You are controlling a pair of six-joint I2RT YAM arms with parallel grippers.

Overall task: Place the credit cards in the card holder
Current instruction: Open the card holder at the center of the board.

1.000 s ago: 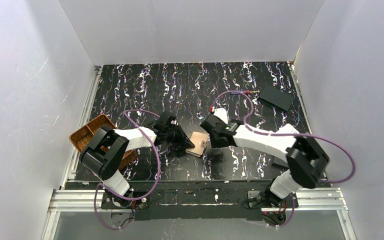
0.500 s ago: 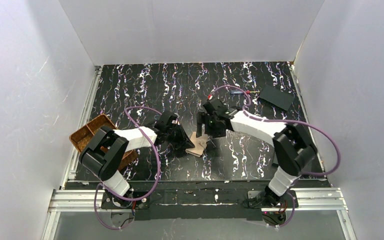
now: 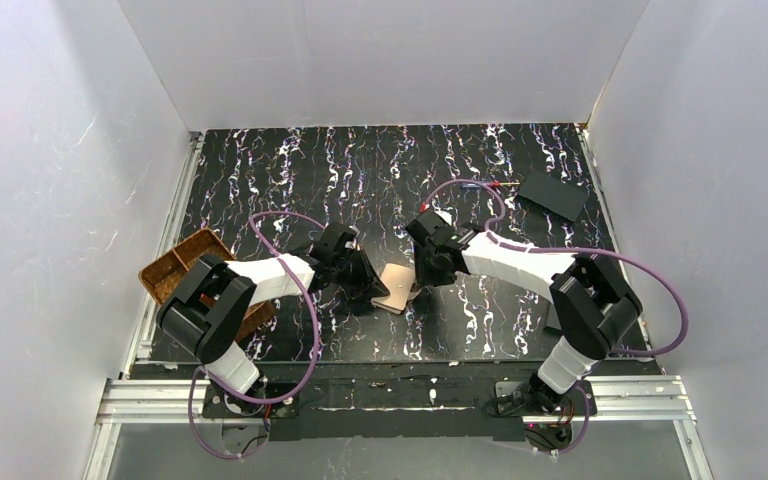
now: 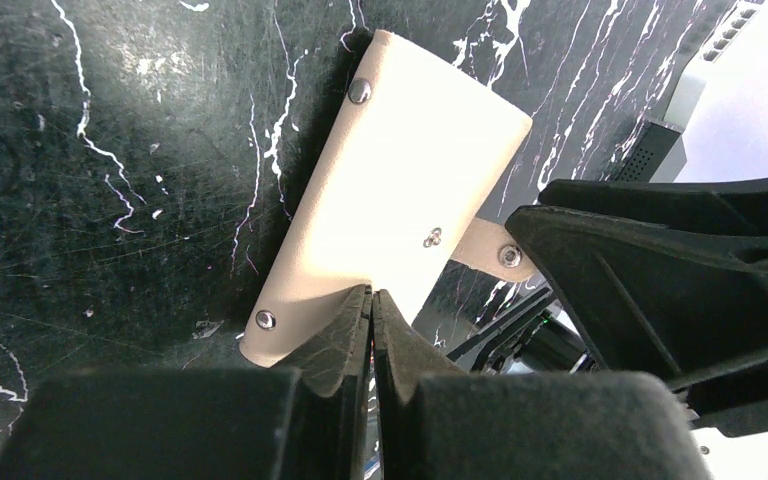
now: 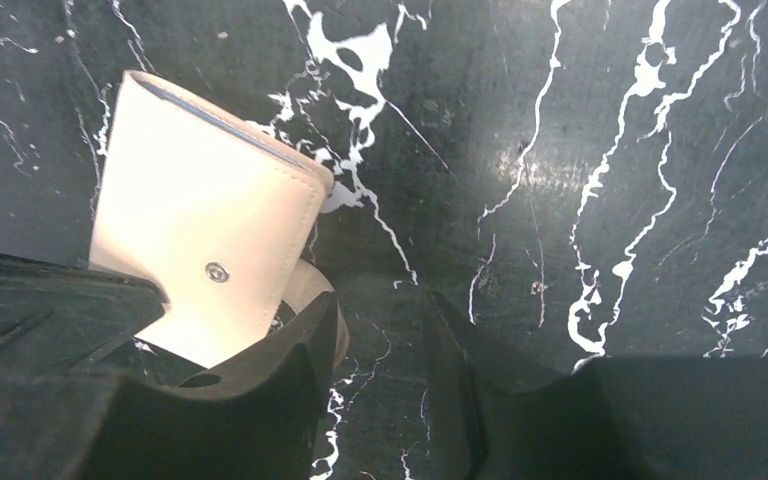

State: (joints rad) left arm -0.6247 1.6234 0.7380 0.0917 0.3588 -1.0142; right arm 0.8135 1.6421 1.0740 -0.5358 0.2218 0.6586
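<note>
1 card holder [image 4: 400, 180], long axis diagonal

Card holder [image 3: 396, 287] sits on the desk [image 3: 290, 170] around mid-frame, a bit below centre. Left hand [image 4: 369, 300] is right on its left edge, and right hand [image 5: 380, 300] is just off its upper right. Woven tray [image 3: 172, 262] is over at the desk's left edge, and a flat plate [image 3: 552, 194] lies way off at upper right.
</note>
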